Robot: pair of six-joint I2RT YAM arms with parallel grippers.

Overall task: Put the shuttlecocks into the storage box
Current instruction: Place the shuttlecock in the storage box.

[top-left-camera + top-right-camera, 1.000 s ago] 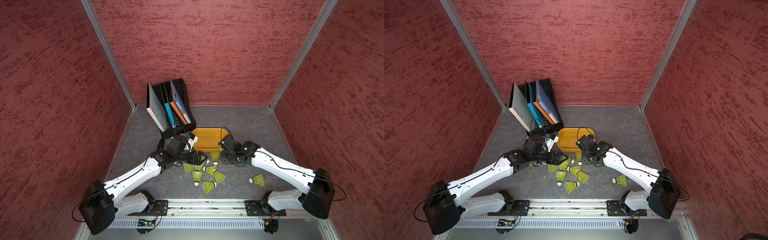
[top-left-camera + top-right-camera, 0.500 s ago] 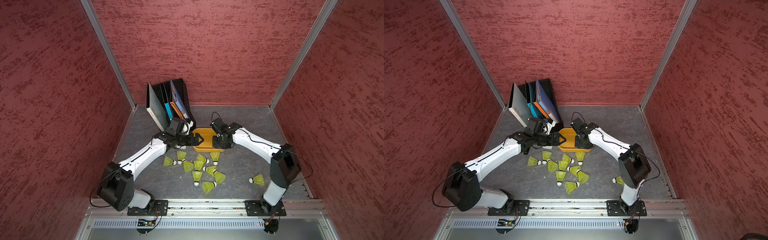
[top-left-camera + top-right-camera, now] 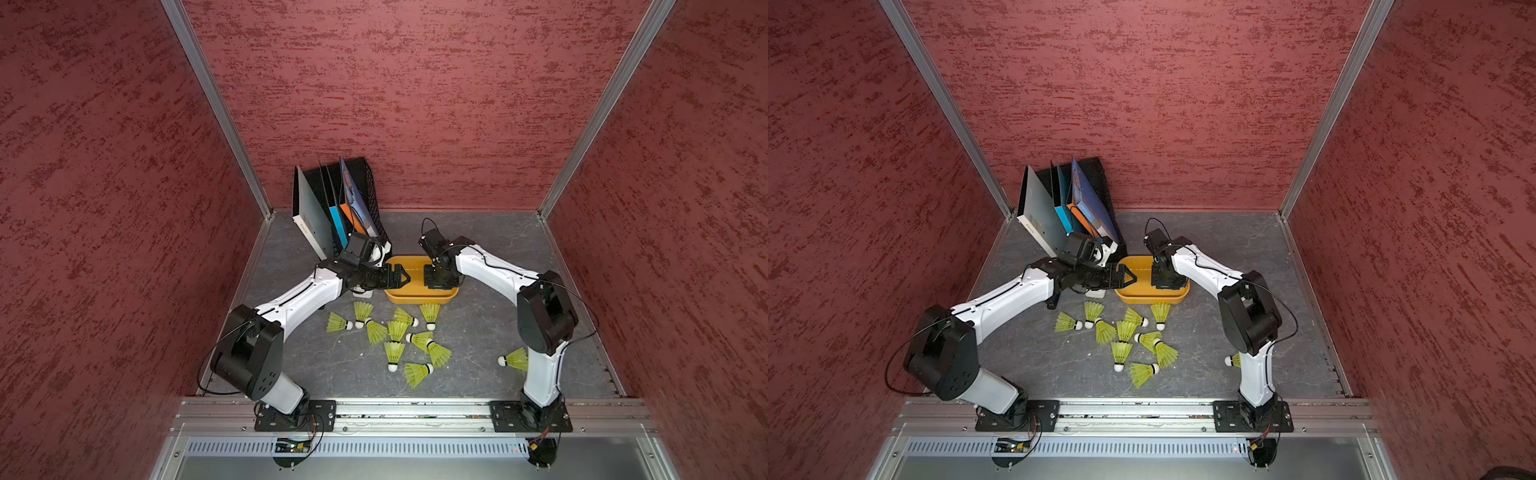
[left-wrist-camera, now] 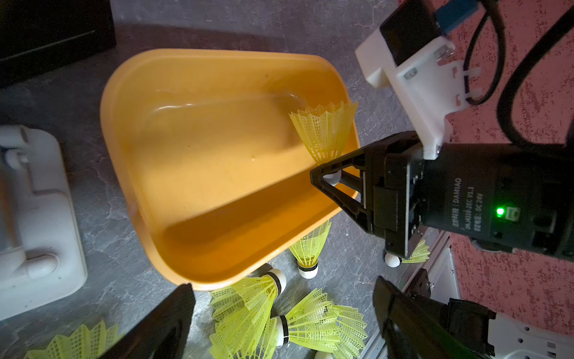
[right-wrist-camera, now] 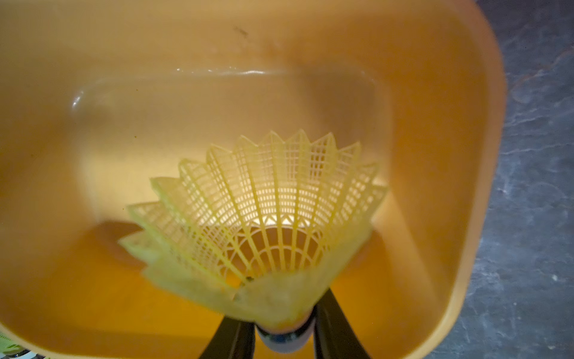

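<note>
Over the box (image 3: 415, 300): right gripper (image 4: 323, 179) is dipped inside the rim at the right end; wrist angled steeply down in both top views
Right grip: jaws drawn in tight on the white tip of the held shuttlecock (image 5: 264, 217); one of the fingers (image 5: 337, 329) on either side of the cork; a firm pinch
In the jaws: held shuttlecock sits within the box walls, skirt fanning out past the jaws toward the wrist camera
Left end of the box: left gripper (image 3: 404, 276) hovers with its tips over the rim; jaws spread wide, nothing between them; its fingers (image 4: 167, 320) show well apart at the edge of the left wrist view
On the table (image 3: 478, 332): orange box stands just in front of the rack (image 3: 361, 187); loose shuttlecocks (image 3: 395, 332), about ten, lie bunched just in front of the box; several touching or overlapping; the nearest right by the front wall
Off alone: stray shuttlecock (image 3: 515, 359) lies beside the right arm's lower link, well apart from the bunch; white tip toward the bunch
Back left: rack is black mesh; books stand tilted in it
Under the left arm: white device (image 4: 31, 217) on the table just left of the box
</note>
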